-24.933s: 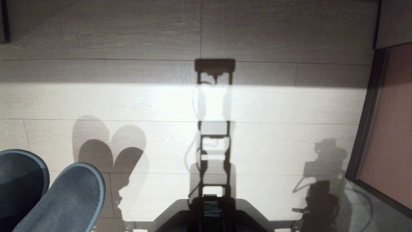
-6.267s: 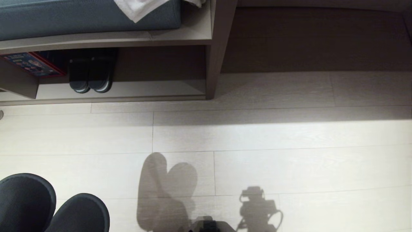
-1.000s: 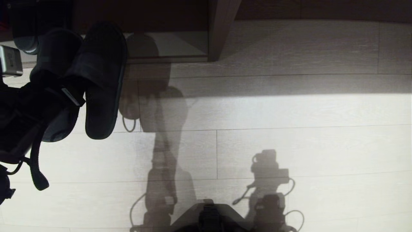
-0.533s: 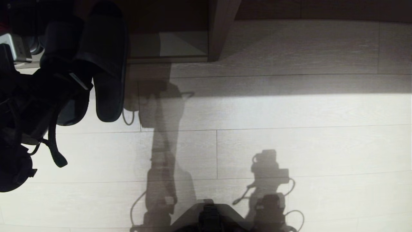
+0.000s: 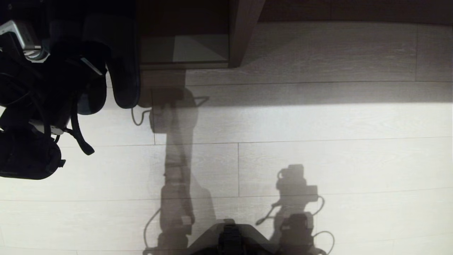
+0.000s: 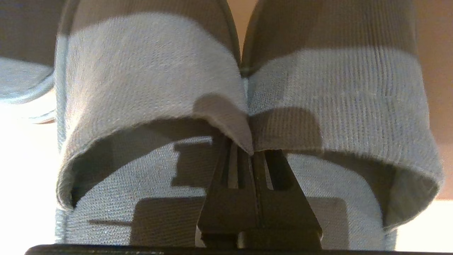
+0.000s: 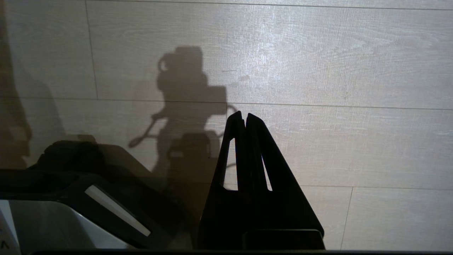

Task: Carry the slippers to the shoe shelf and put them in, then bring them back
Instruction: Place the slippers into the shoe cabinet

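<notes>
Nearest, the right claw [image 7: 244,118] hangs closed and empty over the floor [image 5: 318,124]. Farther out, the left claw [image 6: 253,150] pinches the slippers [image 6: 244,106] together by their inner edges, toes at the shelf [image 5: 184,49] mouth. It should probably stay level and slide them well onto the base board before letting go, clear of the other pair [image 6: 24,78] alongside.

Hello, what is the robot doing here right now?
The left gripper is shut on the slippers, pinching the inner edges of both together, and holds them at the mouth of the shoe shelf. In the head view the pair hangs at the far left, toes pointing into the dark opening, not yet set down. The right gripper is shut, holds nothing and hangs parked over the bare floor.
</notes>
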`<state>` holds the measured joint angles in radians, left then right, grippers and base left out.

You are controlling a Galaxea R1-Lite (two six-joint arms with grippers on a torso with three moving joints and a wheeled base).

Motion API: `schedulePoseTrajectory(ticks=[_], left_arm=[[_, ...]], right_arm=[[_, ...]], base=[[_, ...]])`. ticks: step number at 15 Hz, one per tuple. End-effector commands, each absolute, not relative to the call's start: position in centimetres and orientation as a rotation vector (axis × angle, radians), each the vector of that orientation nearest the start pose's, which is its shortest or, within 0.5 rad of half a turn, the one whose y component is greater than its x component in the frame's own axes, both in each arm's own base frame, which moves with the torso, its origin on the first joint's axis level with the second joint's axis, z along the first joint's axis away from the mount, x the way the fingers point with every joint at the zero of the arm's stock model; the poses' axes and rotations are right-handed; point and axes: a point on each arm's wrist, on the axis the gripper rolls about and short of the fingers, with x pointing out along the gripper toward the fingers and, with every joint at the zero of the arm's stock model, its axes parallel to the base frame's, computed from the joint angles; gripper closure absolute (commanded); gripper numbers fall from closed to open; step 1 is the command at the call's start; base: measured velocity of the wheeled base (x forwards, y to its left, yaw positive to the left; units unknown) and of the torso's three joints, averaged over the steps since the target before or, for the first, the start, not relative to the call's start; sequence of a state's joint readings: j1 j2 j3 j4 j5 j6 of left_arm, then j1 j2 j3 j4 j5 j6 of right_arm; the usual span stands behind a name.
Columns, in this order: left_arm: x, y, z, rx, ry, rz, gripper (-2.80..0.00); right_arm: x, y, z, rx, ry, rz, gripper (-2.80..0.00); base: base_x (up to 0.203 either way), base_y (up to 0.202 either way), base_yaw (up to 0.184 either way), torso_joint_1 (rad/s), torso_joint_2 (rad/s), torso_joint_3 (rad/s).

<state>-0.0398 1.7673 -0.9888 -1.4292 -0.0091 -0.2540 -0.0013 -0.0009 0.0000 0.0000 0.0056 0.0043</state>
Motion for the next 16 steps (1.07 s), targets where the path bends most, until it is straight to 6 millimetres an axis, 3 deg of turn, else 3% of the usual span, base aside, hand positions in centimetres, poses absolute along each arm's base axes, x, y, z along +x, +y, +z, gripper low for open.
schedulePoseTrajectory(ticks=[1,10,16], left_arm=[[33.3,-1.3,28.4,-0.261,-0.659,-0.133,0.00],[36.8,-2.4,29.6,-0.283,-0.741,-0.190,0.00],[36.7,-2.5,31.9,-0.259,-0.822,-0.248,0.00]], right_arm=[[-2.3,0.0,7.5,0.005,-0.002,0.005,0.00],[-2.3,0.0,7.5,0.005,-0.002,0.005,0.00],[-2.3,0.0,7.5,0.005,-0.002,0.005,0.00]], base=[[0.000,0.000,0.000,0.000,0.00,0.000],[0.000,0.000,0.000,0.000,0.00,0.000],[0.000,0.000,0.000,0.000,0.00,0.000]])
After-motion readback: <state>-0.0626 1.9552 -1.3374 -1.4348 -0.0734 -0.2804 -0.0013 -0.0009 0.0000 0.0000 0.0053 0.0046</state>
